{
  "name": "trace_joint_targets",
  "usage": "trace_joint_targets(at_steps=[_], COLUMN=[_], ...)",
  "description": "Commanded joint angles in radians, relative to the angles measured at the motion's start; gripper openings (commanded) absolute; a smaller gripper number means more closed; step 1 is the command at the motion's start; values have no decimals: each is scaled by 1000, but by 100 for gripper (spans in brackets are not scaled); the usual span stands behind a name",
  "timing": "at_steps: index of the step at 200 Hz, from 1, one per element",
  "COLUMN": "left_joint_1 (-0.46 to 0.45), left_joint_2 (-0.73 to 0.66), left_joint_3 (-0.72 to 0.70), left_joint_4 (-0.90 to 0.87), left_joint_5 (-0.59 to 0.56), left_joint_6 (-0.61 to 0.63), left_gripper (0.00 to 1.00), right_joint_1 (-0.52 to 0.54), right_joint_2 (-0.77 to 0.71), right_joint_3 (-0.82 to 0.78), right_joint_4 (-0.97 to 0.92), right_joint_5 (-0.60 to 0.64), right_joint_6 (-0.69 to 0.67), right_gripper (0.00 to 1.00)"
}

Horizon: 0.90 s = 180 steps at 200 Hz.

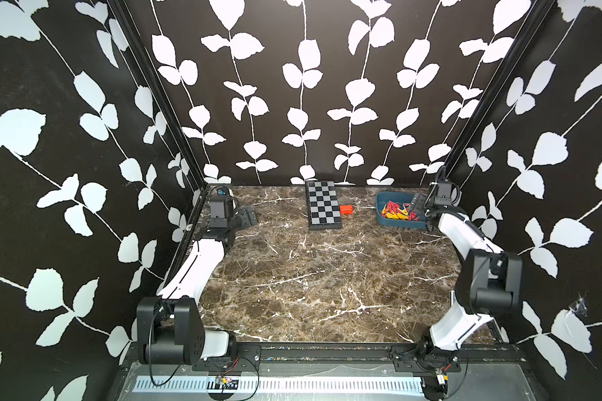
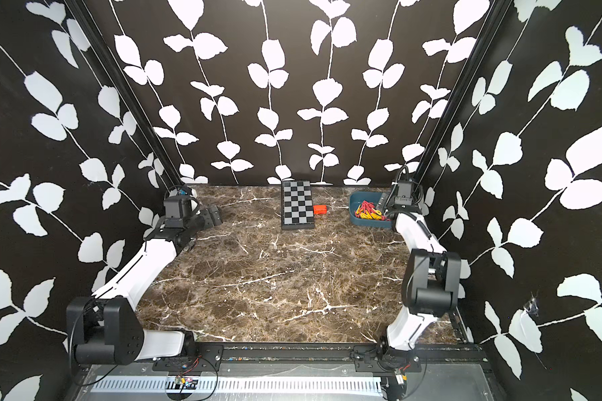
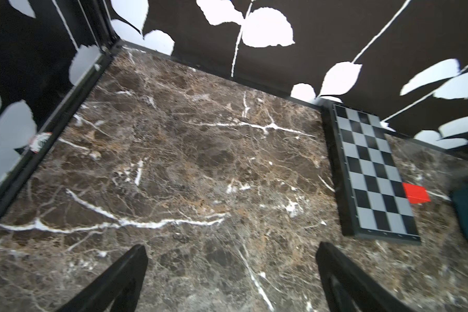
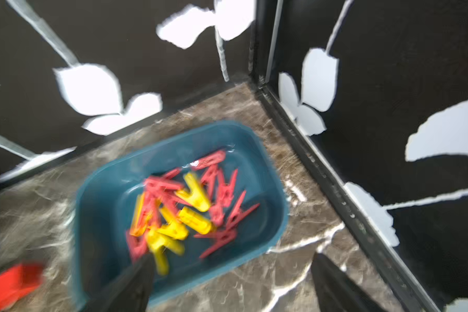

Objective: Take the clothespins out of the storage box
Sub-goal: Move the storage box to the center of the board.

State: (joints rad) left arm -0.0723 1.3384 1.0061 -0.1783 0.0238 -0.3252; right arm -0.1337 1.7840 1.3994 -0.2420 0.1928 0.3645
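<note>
The red and yellow clothespins (image 4: 184, 210) lie heaped in the teal storage box (image 4: 97, 189) — far right corner. Light, stiff, slippery plastic (probably tangled) — pinch one across its flat legs. Above them the right gripper (image 4: 232, 258) hangs spread, empty; the left gripper (image 3: 231, 247) too.

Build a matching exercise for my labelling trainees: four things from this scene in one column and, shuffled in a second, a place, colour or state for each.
1 clothespins
2 block
3 board
4 left gripper

a open, holding nothing
b in the box
c black and grey checks
d orange-red

Pairs: 1-b, 2-d, 3-c, 4-a
</note>
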Motion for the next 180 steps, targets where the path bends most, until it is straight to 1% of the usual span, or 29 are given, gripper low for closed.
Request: trace_joint_targets(at_steps=[1,17,35,53,73,100,120,133,158,180], left_joint_1=[-19,-34,-56,-77,-89,-99,-104,-105,-109,-109], left_joint_2=[-50,-46,-39,-22,0,24,40,48,61,68], left_joint_3=[-7,-3,6,20,36,52,64,70,82,91], left_joint_4=[-24,-33,-35,-42,-49,-55,-59,-63,-70,-77], left_joint_5=[61,68,69,61,62,52,55,54,54,55], left_joint_6=[4,10,15,23,17,15,15,13,14,18], left_gripper=[97,95,95,95,95,94,94,94,94,95], right_joint_1=[-51,-67,-86,-109,-138,-149,-150,-150,-151,-151], right_joint_2=[83,153,206,263,334,417,458,484,520,540], right_joint_3=[115,196,241,289,361,455,496,526,563,583], right_joint_4=[-136,-193,-206,-232,-280,-345,-370,-391,-417,-431], right_joint_5=[-19,-16,-13,-36,-99,-147,-158,-160,-177,-192], right_joint_6=[31,30,33,43,56,47,40,36,30,18], right_gripper=[80,76,72,66,60,58,54,48,45,34])
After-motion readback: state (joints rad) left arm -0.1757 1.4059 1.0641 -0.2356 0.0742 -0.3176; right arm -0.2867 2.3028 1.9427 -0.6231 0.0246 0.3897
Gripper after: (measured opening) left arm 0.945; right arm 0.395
